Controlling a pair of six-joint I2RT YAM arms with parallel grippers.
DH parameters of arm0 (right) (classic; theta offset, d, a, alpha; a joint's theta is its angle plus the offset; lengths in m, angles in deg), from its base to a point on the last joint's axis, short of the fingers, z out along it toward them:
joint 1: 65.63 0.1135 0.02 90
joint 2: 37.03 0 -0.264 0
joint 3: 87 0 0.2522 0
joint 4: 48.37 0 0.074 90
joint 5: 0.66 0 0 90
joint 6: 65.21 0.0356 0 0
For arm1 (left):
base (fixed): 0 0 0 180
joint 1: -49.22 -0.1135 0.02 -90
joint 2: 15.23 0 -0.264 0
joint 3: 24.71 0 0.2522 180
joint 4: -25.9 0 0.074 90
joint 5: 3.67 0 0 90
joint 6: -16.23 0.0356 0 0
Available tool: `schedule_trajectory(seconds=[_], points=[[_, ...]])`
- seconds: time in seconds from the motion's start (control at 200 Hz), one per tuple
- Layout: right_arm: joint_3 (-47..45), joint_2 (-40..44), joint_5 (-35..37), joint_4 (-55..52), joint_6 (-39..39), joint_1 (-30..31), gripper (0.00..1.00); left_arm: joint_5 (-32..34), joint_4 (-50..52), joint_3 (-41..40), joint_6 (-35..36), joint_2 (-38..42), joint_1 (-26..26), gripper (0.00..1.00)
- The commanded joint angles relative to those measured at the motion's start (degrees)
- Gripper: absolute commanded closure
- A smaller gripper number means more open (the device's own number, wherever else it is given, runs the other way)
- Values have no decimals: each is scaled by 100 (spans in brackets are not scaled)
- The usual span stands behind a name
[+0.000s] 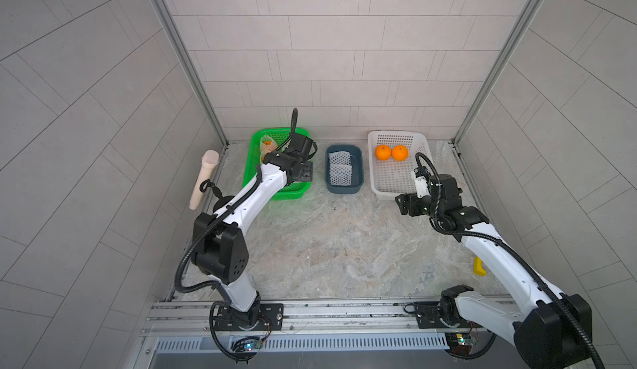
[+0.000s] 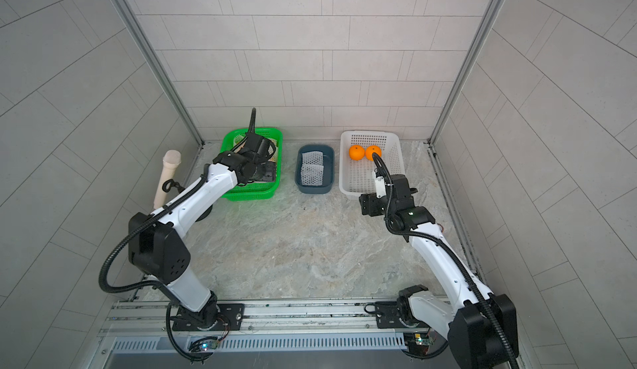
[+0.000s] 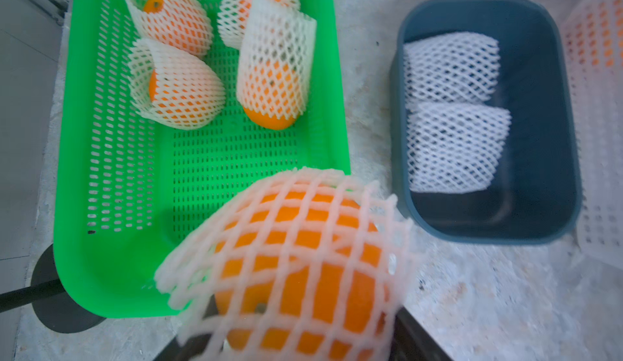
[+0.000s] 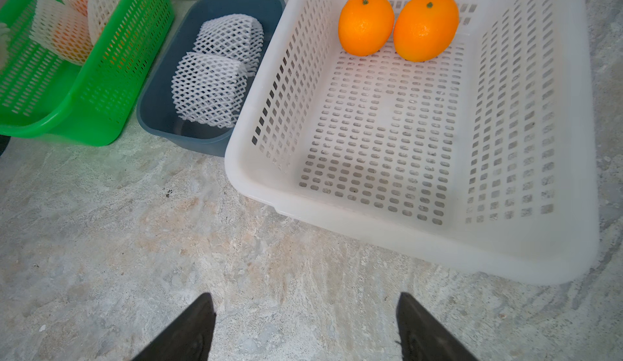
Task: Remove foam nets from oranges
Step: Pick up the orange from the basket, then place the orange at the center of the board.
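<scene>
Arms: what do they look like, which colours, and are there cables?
The left arm and right arm are alike: smooth white links, blocky black joints, a black ribbed cable along each. The right claw has two dark pointed fingers.

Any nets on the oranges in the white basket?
No, both oranges in the white basket show plain bare peel.

Left arm (image 1: 248, 205) is stretched forward, wrist tipped down, and the left tool (image 1: 304, 172) is clamped round a netted orange (image 3: 303, 258). Right arm (image 1: 499, 257) is bent at the elbow, wrist angled low and forward. The right tool (image 4: 305, 297) is gaping wide, with nothing between the jaws.
</scene>
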Motion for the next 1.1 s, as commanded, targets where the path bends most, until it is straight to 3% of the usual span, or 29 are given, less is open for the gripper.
schedule_trajectory(seconds=[0.0,0.31,0.7,1.091], points=[[-62,30,97,13,46,24,14,113,-7,-392,-252,302,420,34],[-133,12,104,-14,135,22,14,44,-1143,-1493,-706,359,1709,34],[-278,21,71,-14,221,23,14,-596,-1982,-1221,-704,-1017,2001,34],[-252,-77,85,2,203,16,14,-478,-1744,-784,-717,-1640,2220,32]])
